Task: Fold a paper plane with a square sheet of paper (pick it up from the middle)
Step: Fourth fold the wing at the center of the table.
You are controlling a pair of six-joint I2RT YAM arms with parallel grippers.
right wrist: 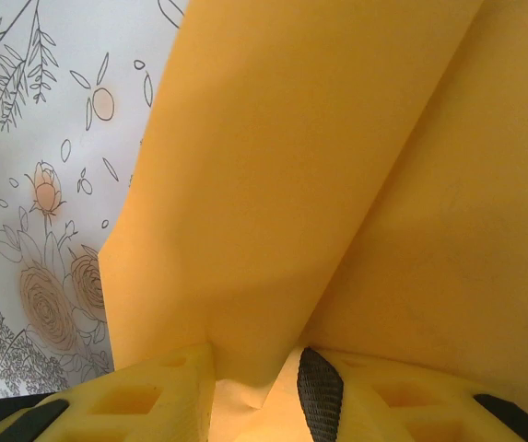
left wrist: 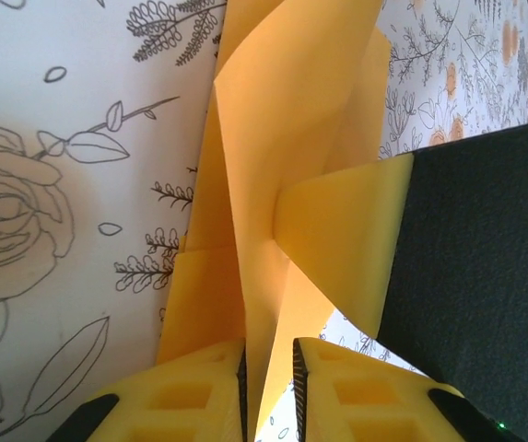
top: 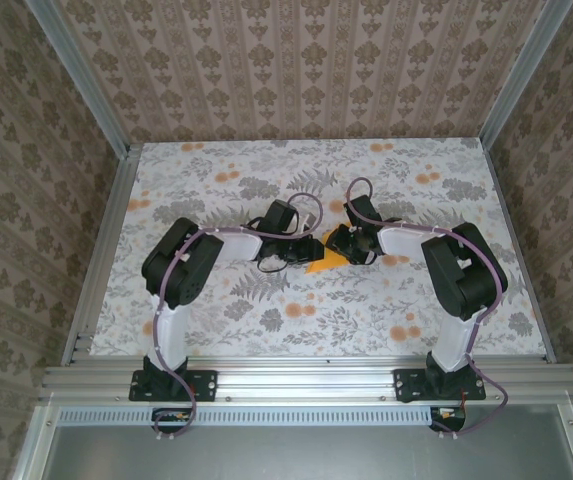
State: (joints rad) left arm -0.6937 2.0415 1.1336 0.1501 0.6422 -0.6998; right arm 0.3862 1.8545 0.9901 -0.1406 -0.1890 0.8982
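The square sheet of paper, bright orange and creased into raised folds, lies at mid-table between both arms. In the left wrist view a standing fold of the paper runs down between my left gripper fingers. It rests against the left pad, with a slit of table showing beside the right pad, so the jaws stand narrowly open. A yellow finger of the right gripper lies across the paper. In the right wrist view the paper rises in a fold between my right gripper fingers, which stand apart with one black pad bare. From above, the left gripper and right gripper nearly touch.
The floral tablecloth covers the table, with printed orange flowers around the paper. Aluminium frame rails run along the table's sides and near edge. Patterned walls enclose the back and sides.
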